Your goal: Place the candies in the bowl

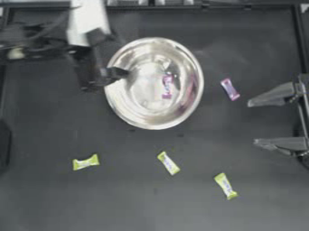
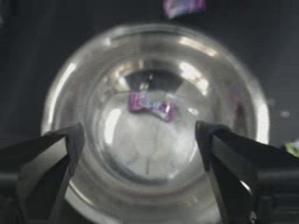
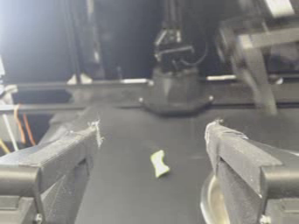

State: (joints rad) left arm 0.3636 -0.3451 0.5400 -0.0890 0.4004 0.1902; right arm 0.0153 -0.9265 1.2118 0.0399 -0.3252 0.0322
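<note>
Left end effector point(image 1: 114, 74) hangs open and empty over the bowl's point(image 1: 118, 61) rim.
One pink-purple candy point(image 1: 167, 86) lies inside; another point(image 1: 230, 89) and three yellow-green ones point(image 1: 86, 162) wait on the worktop point(image 1: 48, 198). Right end effector point(image 1: 265, 122) parked open.

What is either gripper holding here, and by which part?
Nothing is held. The left gripper hangs open over the bowl rim; one pink candy lies loose inside. The right gripper sits open at the table's right edge.
</note>
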